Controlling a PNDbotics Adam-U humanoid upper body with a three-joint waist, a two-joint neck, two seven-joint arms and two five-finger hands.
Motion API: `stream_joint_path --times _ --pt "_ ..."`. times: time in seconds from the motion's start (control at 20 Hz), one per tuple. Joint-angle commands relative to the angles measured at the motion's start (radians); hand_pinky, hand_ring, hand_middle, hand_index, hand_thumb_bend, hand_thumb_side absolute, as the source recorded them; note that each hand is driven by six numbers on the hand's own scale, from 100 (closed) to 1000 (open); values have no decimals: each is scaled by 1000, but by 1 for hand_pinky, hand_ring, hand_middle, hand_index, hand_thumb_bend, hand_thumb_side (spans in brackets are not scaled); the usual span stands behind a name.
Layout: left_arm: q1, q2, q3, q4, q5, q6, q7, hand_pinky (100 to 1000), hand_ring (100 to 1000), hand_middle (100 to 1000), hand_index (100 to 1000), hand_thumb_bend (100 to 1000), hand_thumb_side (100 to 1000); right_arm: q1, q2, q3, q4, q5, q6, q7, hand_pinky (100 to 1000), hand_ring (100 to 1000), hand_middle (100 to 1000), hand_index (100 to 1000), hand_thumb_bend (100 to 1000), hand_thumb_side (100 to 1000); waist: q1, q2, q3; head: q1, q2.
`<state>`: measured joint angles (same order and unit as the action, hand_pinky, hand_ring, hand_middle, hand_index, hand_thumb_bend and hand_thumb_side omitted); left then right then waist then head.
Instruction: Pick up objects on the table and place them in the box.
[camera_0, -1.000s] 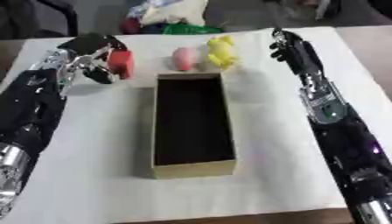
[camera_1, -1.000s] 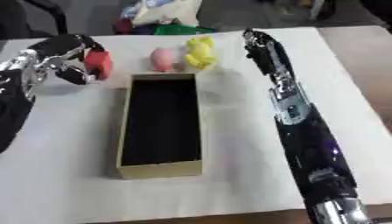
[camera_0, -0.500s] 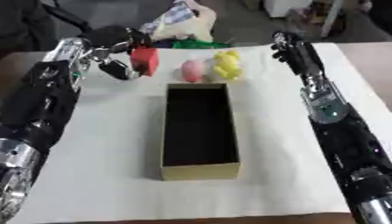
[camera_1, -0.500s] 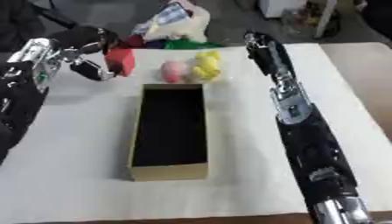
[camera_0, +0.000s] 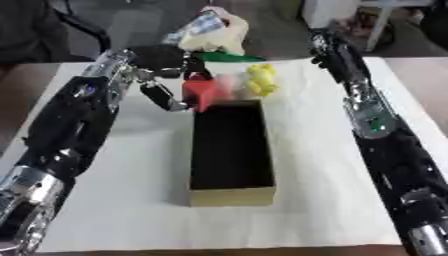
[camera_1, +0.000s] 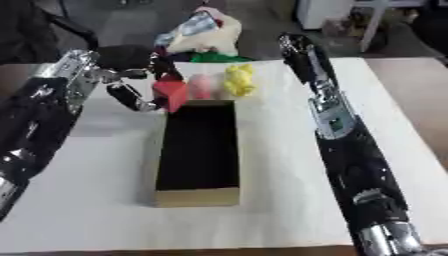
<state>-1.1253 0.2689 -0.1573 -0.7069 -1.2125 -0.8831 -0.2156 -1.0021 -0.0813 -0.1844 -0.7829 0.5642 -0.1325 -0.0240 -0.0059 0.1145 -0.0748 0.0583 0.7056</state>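
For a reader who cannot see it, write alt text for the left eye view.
The robot's left hand holds a red object above the far end of a long open box. A pink object and a yellow object lie just beyond the box.

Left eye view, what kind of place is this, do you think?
Probably a robot test room or lab: a table under white paper, a long box set out with small toys, and chair legs on bare floor behind.

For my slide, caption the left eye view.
Left hand carries a red block toward the long cardboard box.
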Motion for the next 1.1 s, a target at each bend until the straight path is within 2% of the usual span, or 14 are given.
stream_joint_path --times 0.05,0.5,0.55,0.6,0.7,1.1 --pt "-8 4 -63 -66 68 -23 -27 586 562 542 826 125 316 -22 -10 1 -10 6 1 0 717 660 654 882 100 975 0 -23 2 -5 11" --pt "21 8 -221 -217 337 -24 -193 589 564 545 828 113 368 -20 -6 4 -12 7 2 1 717 661 655 882 100 975 2 -29 5 -6 18" --pt "26 8 -240 -233 367 -24 -221 591 566 546 829 198 375 -21 -6 4 -11 8 3 2 716 661 655 882 100 977 2 -29 5 -6 17" --pt "30 9 -260 -247 395 -24 -251 592 567 548 830 113 380 -21 -6 4 -11 8 3 2 716 661 655 882 100 975 1 -29 4 -6 17" --pt "37 10 -292 -270 449 -24 -310 593 568 550 830 113 393 -21 -6 4 -11 8 3 2 716 661 655 882 100 975 2 -29 4 -4 18" --pt "64 7 -348 -299 571 -24 -495 601 576 560 837 133 430 -20 -4 5 -11 7 3 2 716 661 655 882 100 976 3 -25 5 -2 21"
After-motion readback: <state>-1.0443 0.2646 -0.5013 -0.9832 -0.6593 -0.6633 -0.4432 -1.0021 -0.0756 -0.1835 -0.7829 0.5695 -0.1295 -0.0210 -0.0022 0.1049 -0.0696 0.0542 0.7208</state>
